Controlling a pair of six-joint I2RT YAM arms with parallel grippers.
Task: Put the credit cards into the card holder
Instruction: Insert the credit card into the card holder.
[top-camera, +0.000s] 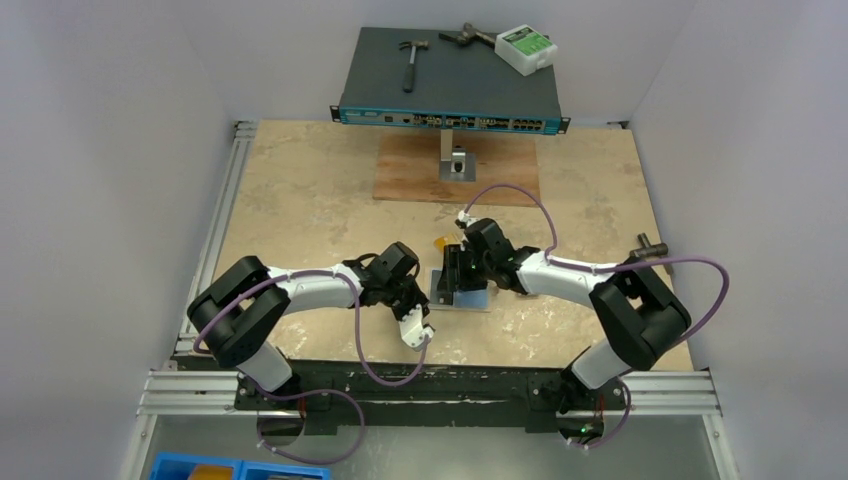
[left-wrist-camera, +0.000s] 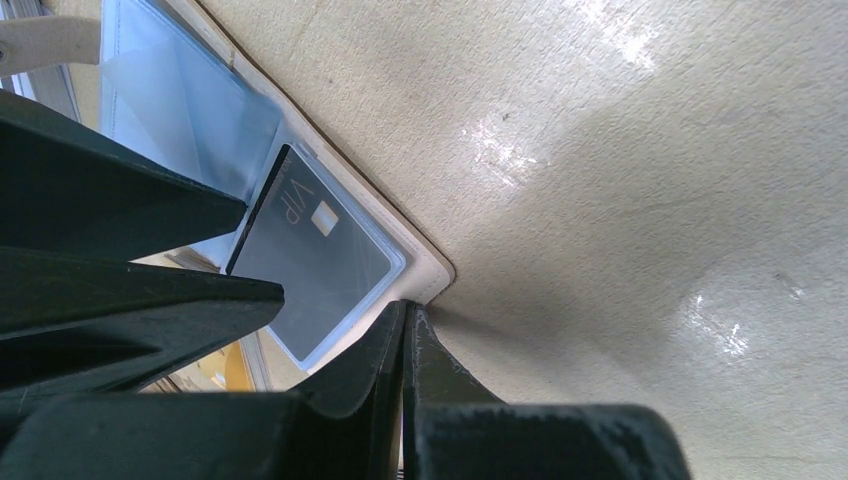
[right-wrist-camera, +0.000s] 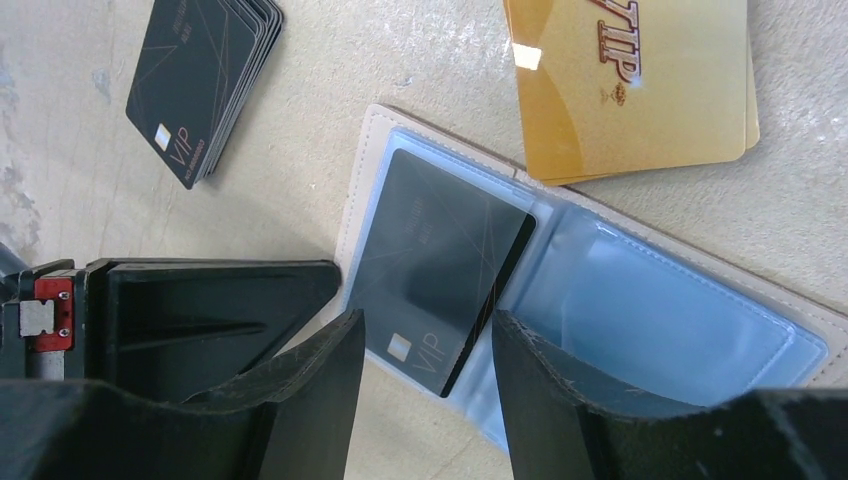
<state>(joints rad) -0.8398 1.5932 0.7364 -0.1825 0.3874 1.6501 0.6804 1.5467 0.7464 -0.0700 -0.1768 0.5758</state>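
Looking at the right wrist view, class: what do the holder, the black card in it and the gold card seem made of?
Holder: beige rim looks like stitched faux leather, unconfirmed; pockets clear bluish soft film, probably vinyl, with sheen. Black card: likely matte plastic, thin edge, printed lines. Gold card: glossy plastic, going by its glare spot.

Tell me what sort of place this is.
Probably a robotics lab test cell: left arm and right arm bolted to an aluminium rail, plain white walls around the table, a network switch and hammer behind.
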